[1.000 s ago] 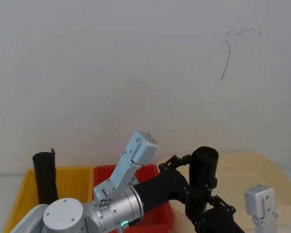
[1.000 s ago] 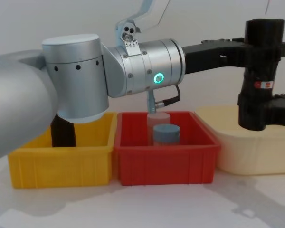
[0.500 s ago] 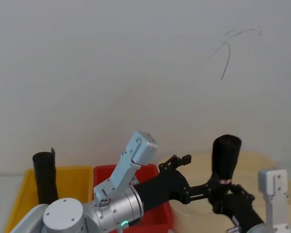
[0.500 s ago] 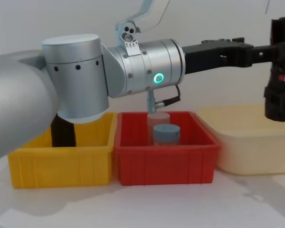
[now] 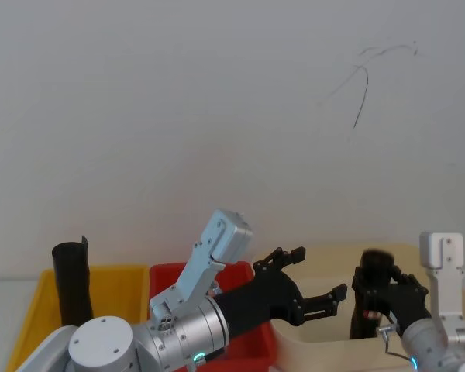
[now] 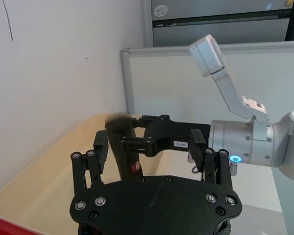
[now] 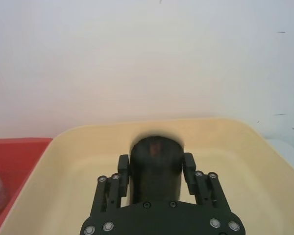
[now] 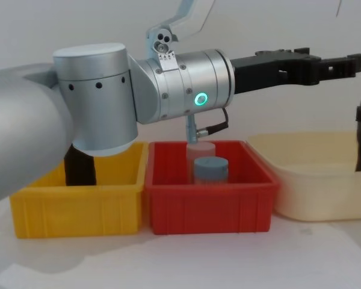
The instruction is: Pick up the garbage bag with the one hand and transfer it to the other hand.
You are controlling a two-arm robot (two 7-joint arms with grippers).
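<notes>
A: Left hand (image 5: 318,273) state?
B: Fingers are spread wide and nothing is held; it is seen at lower centre of the head view.
A: Garbage bag (image 7: 157,164)?
B: It is clamped upright by the right hand (image 5: 381,287), lower right, inside the cream tub (image 8: 313,180).

Three bins stand in a row before me on the white table (image 8: 186,259): a yellow bin (image 8: 72,211) at my left, a red bin (image 8: 210,208) close against it in the middle, and a wide cream tub (image 8: 316,192) just beside that at my right. A crinkled black roll (image 5: 71,283) stands upright near the yellow bin's middle. The red bin holds a grey-blue cylinder (image 8: 210,170) with a pale one (image 8: 201,149) right behind it, and the white wall (image 5: 178,116) beyond bears a thin dark curved scratch (image 5: 364,93).
</notes>
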